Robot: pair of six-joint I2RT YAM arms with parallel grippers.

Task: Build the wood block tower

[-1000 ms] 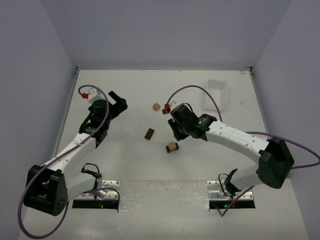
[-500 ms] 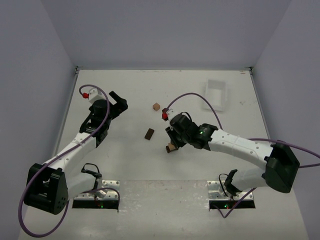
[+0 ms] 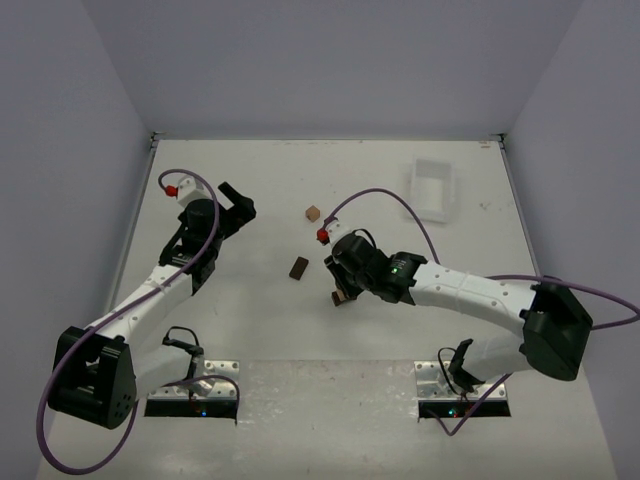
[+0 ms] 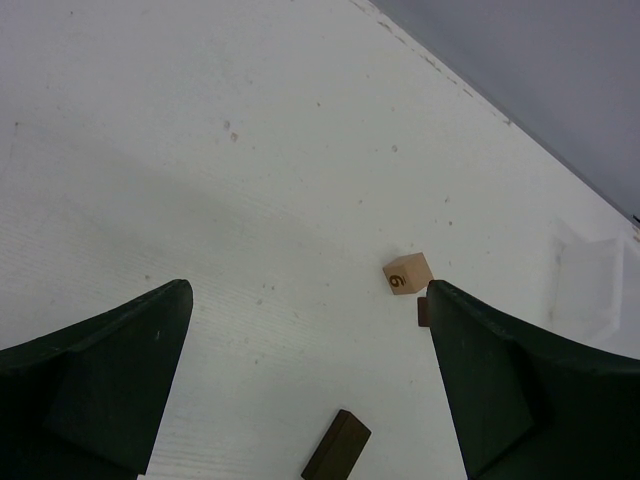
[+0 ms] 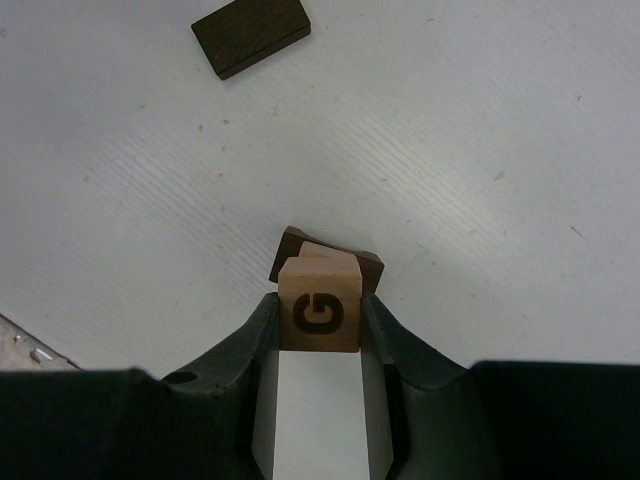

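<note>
My right gripper (image 5: 320,318) is shut on a light tan cube marked "G" (image 5: 320,312). It holds the cube directly over a small stack: a light tan block (image 5: 333,253) on a dark brown block (image 5: 290,252). I cannot tell whether the cube touches the stack. In the top view this is at mid-table (image 3: 342,296). A flat dark brown block (image 5: 250,35) lies apart, also seen in the top view (image 3: 298,267) and the left wrist view (image 4: 337,447). A tan cube marked "9" (image 4: 408,273) sits farther back (image 3: 313,212). My left gripper (image 4: 310,295) is open and empty above the table (image 3: 237,204).
A white plastic tray (image 3: 432,188) stands at the back right, also in the left wrist view (image 4: 590,285). Grey walls close the table at the back and sides. The arm bases (image 3: 195,390) sit at the near edge.
</note>
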